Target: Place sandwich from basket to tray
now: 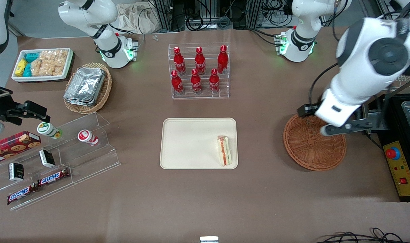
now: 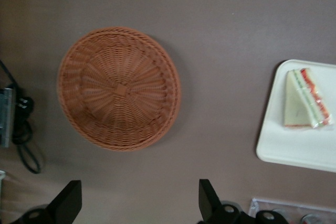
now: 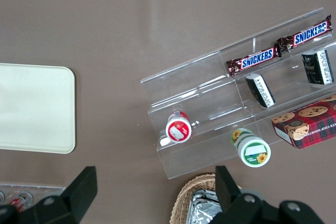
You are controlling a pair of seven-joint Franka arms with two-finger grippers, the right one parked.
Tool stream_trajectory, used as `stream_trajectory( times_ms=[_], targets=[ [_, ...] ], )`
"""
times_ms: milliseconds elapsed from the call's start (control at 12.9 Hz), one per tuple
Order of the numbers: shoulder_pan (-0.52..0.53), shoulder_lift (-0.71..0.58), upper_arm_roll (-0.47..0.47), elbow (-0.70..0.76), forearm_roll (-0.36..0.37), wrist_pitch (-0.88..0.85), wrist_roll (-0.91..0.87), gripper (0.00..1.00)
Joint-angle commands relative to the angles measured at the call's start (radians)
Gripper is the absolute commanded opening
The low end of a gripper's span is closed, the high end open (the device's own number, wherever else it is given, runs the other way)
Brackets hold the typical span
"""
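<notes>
A bare stretch of the tray lay on the counter near a clear stepped rack holding two Snickers bars.

Cola bottles: six red ones upright in a clear rack, upper middle of the front view.
Foil containers: stacked in a tan oval basket, upper left.
Snack box: white, packets inside, far upper left.
Chocolate bars: two, lower left, on a clear stepped stand.
Cookie box: red plaid, left edge.
Tabletop: brown.
</notes>
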Motion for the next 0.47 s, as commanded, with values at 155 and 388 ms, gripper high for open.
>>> stream_trajectory(
  times_ms=[155, 388],
  targets=[
    [0.085, -0.041, -0.004, -0.032, -0.032, -0.009, 0.064, 1.0],
    [0.008, -0.061, 0.167, -0.033, -0.039, -0.006, 0.174, 1.0]
  ],
)
